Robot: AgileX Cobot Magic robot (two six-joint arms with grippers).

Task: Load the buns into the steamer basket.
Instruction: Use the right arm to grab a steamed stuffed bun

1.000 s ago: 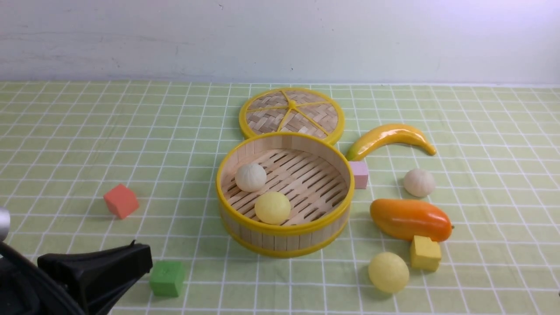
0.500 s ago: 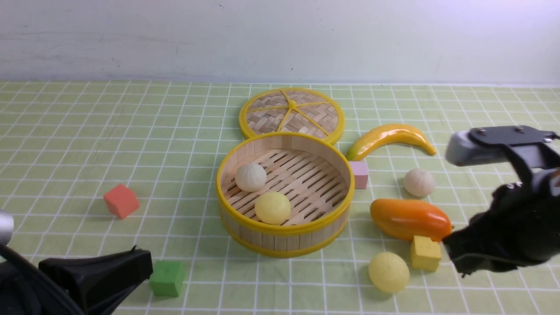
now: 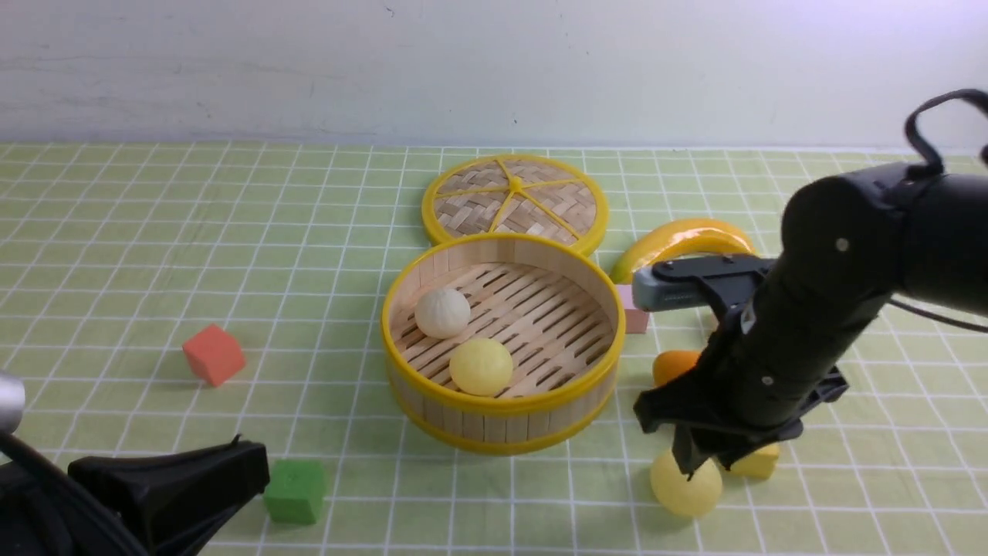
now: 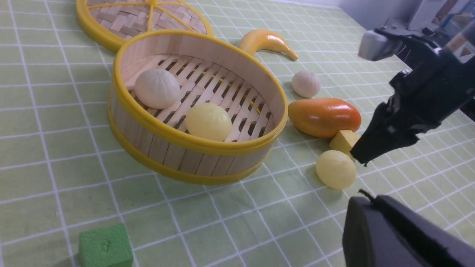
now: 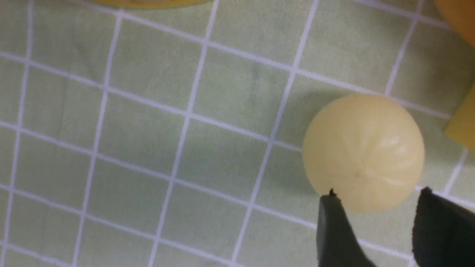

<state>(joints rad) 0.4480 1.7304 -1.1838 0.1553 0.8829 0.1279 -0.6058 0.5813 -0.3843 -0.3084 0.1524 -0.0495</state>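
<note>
The steamer basket (image 3: 502, 426) stands mid-table with an off-white bun (image 3: 442, 313) and a pale yellow bun (image 3: 481, 366) inside. A second yellow bun (image 3: 683, 490) lies on the cloth to its front right. My right gripper (image 3: 695, 462) hovers just over it, open, its fingertips either side of the bun's near edge (image 5: 363, 152) without gripping. Another off-white bun (image 4: 305, 83) lies beyond the mango, and my right arm hides it in the front view. My left gripper (image 3: 255, 455) rests shut and empty at the near left.
The woven lid (image 3: 515, 202) lies behind the basket. A banana (image 3: 687, 235), an orange mango (image 4: 324, 116), a pink cube (image 3: 627, 318) and a yellow cube (image 3: 756, 462) crowd the right side. A red cube (image 3: 214, 354) and a green cube (image 3: 295, 491) sit on the left.
My right arm came in from the right and swung down over the loose yellow bun, and its jaws have opened. The left arm and all the buns stayed still.
</note>
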